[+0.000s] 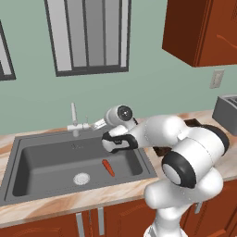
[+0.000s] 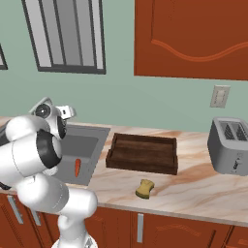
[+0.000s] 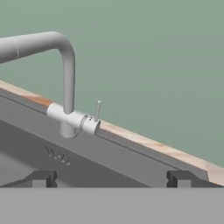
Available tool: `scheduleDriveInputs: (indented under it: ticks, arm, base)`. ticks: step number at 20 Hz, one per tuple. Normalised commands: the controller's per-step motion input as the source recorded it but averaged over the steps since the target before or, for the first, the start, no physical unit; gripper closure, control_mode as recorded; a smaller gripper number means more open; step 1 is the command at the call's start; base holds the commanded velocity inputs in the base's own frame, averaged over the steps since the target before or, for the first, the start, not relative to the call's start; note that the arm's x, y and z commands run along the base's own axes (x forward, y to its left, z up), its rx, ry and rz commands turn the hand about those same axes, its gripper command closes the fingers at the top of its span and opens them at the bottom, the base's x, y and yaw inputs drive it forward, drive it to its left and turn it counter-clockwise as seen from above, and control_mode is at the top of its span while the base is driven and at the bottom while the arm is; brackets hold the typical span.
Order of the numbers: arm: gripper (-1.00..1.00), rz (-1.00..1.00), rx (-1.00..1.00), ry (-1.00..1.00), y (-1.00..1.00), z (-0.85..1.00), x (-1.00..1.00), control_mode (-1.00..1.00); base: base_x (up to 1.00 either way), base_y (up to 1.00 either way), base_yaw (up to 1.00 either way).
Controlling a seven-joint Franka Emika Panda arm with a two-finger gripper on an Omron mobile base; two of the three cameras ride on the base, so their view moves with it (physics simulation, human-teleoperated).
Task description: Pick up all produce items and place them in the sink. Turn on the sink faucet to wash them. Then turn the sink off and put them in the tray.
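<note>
A small red-orange carrot-like produce item (image 1: 108, 167) (image 2: 77, 167) lies on the floor of the dark grey sink (image 1: 46, 157) (image 2: 85, 138), right of the round drain (image 1: 81, 178). No water runs from the sink faucet (image 1: 74, 119) (image 3: 66, 70), which stands at the basin's back rim. Its thin handle (image 3: 97, 109) points upright on the crossbar. My gripper (image 1: 98, 124) (image 2: 69, 112) (image 3: 113, 179) hovers over the sink's back right, just right of the faucet and aimed at it. It is open with nothing between its fingertips (image 3: 41, 178). The brown tray (image 2: 140, 167) sits on the counter right of the sink.
A grey toaster (image 2: 230, 145) (image 1: 227, 111) stands at the counter's right end. A yellow sponge (image 2: 144, 189) lies in front of the tray. Wall cabinets (image 2: 193, 38) hang above, and a window (image 1: 88, 34) sits behind the sink.
</note>
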Motion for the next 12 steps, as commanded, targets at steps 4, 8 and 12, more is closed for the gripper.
scheduleDriveInputs:
  ticks: [4,8,12]
  arm:
    - [-1.0,0.0,0.0,0.0,0.13,0.0,0.08,-1.0]
    - [-1.0,0.0,0.0,0.0,0.2,0.0,0.17,-1.0]
    - [-1.0,0.0,0.0,0.0,0.22,0.0,0.22,-1.0]
  base:
    - [0.0,0.0,0.0]
    - [0.0,0.0,0.0]
    - [0.0,0.0,0.0]
